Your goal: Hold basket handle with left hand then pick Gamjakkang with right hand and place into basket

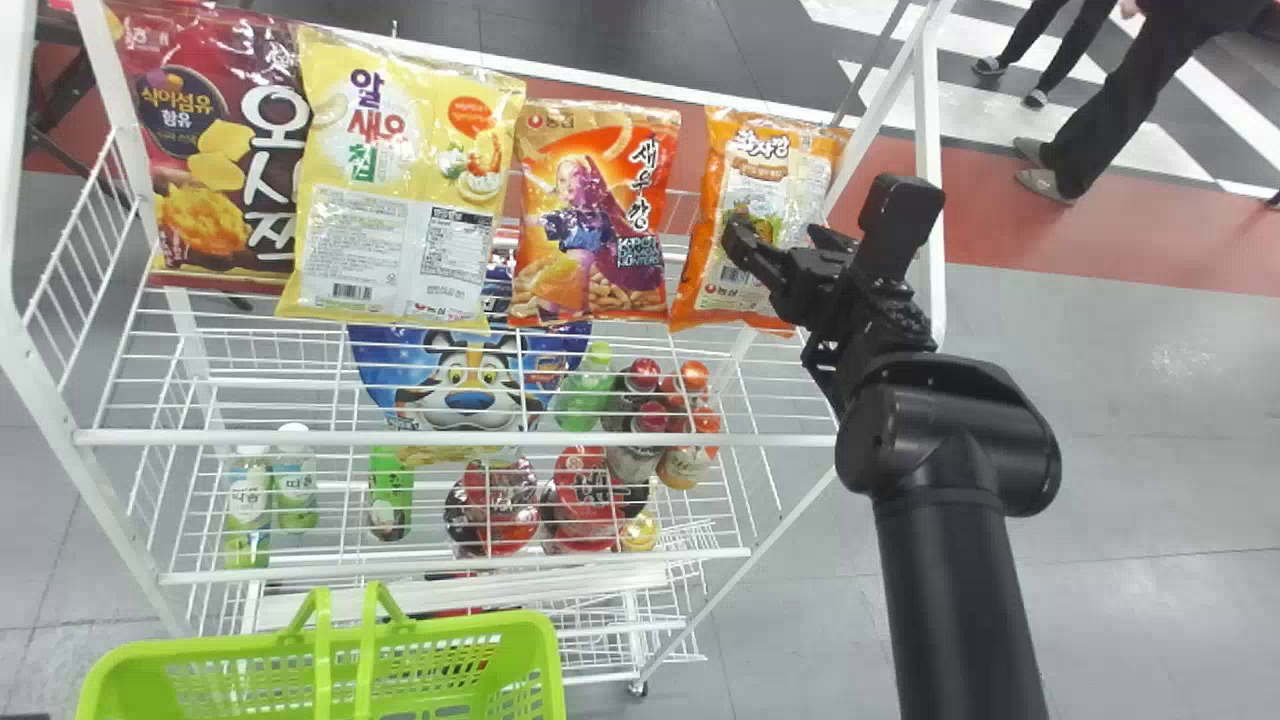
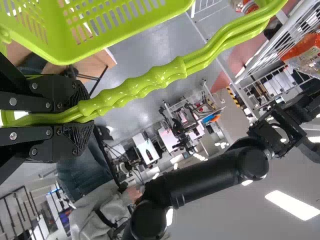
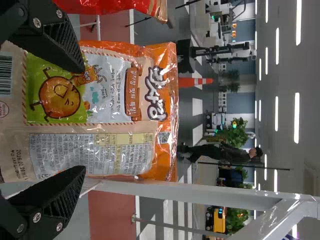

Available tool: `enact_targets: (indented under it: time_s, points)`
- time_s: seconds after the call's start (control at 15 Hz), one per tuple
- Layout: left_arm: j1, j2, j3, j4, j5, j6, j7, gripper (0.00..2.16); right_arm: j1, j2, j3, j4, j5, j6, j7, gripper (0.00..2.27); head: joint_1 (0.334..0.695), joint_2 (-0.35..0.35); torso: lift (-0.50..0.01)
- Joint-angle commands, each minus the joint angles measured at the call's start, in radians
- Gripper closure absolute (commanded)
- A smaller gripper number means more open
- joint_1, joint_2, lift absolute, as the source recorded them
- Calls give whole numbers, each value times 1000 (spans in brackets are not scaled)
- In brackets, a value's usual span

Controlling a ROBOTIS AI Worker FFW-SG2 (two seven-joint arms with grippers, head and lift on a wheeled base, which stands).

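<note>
Low left in the frame sat one green basket point(image 1: 545, 640), its handle point(image 2: 170, 72) pinched in the left claw point(image 2: 82, 117). Right of centre, the right claw point(image 3: 82, 120), nearer the prize, hung wide. And there was Gamjakkang point(image 1: 765, 180), upper right of centre, just beyond and leftward, long axis upright! Four bags point(image 1: 590, 215) in all lined the top shelf point(image 1: 450, 438).

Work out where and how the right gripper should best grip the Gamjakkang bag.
Probably around the middle of the Gamjakkang bag, from the front, one finger toward each side edge: it stands on end, broad face toward the robot, with the right gripper before it.
</note>
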Motion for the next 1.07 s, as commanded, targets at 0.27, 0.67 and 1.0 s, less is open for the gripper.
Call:
enact_targets:
  time_s: [0.27, 0.67, 1.0]
  points:
    - [-6, -3, 8, 21, 6, -10, 3, 2132, 8, 3, -11, 11, -29, 26, 85, 2246, 695, -350, -20]
    - [3, -8, 3, 12, 7, -16, 8, 2132, 141, 8, -11, -156, -50, -53, -52, 2246, 695, -350, -20]
    - [18, -8, 3, 4, 7, -44, 8, 2132, 281, 4, -54, -392, -156, 14, -37, 2246, 695, -350, -20]
